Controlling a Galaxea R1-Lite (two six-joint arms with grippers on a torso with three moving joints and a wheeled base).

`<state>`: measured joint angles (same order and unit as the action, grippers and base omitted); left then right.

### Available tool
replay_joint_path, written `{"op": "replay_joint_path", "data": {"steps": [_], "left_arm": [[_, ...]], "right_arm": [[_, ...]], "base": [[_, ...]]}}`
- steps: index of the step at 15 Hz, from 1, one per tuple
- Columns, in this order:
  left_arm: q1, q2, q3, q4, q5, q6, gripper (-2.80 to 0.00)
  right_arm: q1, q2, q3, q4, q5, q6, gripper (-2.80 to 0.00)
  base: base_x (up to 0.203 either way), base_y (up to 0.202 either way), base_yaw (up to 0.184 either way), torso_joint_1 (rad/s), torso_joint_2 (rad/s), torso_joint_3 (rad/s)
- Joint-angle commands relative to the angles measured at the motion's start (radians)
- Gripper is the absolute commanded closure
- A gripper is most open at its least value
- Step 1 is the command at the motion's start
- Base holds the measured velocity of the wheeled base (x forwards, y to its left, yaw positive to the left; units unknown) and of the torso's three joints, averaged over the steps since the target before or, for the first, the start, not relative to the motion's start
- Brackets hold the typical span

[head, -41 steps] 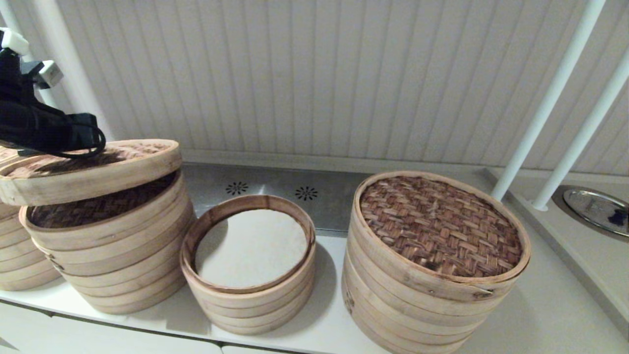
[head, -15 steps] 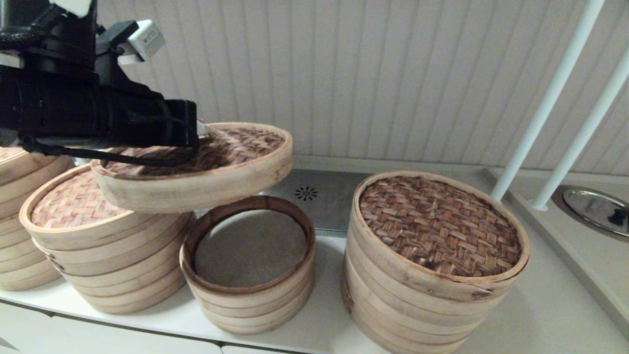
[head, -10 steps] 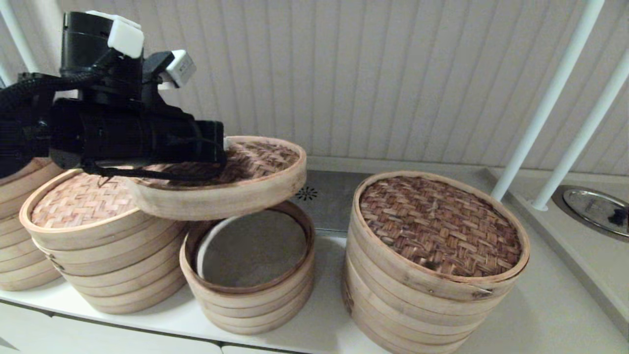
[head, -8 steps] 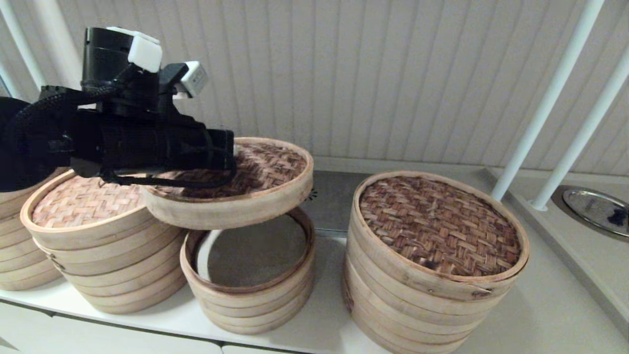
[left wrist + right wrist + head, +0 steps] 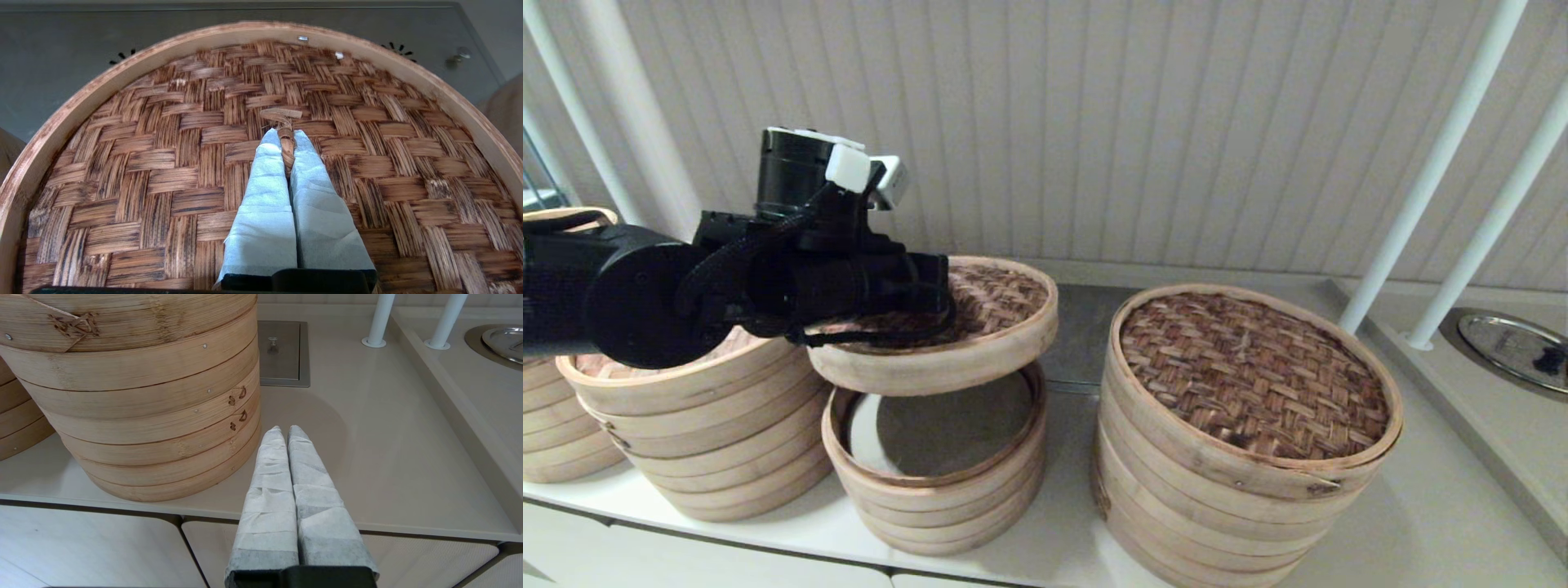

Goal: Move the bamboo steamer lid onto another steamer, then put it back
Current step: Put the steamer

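The bamboo steamer lid (image 5: 1001,304), dark brown weave with a pale rim, hangs slightly tilted just above the small open steamer base (image 5: 939,490) in the middle of the counter. My left gripper (image 5: 285,134) is shut on the lid's centre loop handle (image 5: 286,143); in the head view the black arm (image 5: 768,286) covers the lid's left half. The mid-sized steamer (image 5: 711,425) stands to the left, its tan lid mostly hidden under the arm. My right gripper (image 5: 284,430) is shut and empty, low over the counter's front edge beside the largest steamer (image 5: 135,396).
The widest steamer with dark weave (image 5: 1250,384) stands right of the small one. One more bamboo stack (image 5: 556,441) sits at the far left. White poles (image 5: 1429,163) and a round metal dish (image 5: 1511,347) are at the right. A metal drain plate (image 5: 1078,327) lies behind.
My left arm has carried the lid rightward off the mid-sized steamer and lowered it over the small open steamer. The right arm has not moved.
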<state>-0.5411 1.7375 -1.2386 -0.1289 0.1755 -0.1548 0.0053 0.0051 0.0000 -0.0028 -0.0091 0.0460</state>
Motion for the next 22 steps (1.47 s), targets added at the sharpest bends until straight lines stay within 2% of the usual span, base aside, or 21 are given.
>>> {"op": "replay_joint_path", "data": {"steps": [1, 4, 8, 14, 22], "left_arm": [[-0.002, 0.014, 0.030, -0.011, 0.001, -0.007, 0.00], [-0.002, 0.038, 0.078, -0.060, 0.000, -0.046, 0.00], [-0.002, 0.086, 0.098, -0.122, 0.000, -0.053, 0.00], [-0.001, 0.112, 0.177, -0.260, 0.001, -0.097, 0.00], [-0.002, 0.100, 0.219, -0.291, 0.007, -0.091, 0.00]], "right_arm": [[0.001, -0.001, 0.003, 0.000, 0.000, 0.000, 0.00], [0.001, -0.001, 0.003, 0.000, 0.000, 0.000, 0.00], [0.001, -0.001, 0.003, 0.000, 0.000, 0.000, 0.00], [0.001, -0.001, 0.003, 0.000, 0.000, 0.000, 0.00], [0.001, -0.001, 0.003, 0.000, 0.000, 0.000, 0.00]], "base": [[0.000, 0.000, 0.000, 0.000, 0.00, 0.000], [0.000, 0.000, 0.000, 0.000, 0.00, 0.000], [0.000, 0.000, 0.000, 0.000, 0.00, 0.000], [0.000, 0.000, 0.000, 0.000, 0.00, 0.000], [0.000, 0.000, 0.000, 0.000, 0.00, 0.000]]}}
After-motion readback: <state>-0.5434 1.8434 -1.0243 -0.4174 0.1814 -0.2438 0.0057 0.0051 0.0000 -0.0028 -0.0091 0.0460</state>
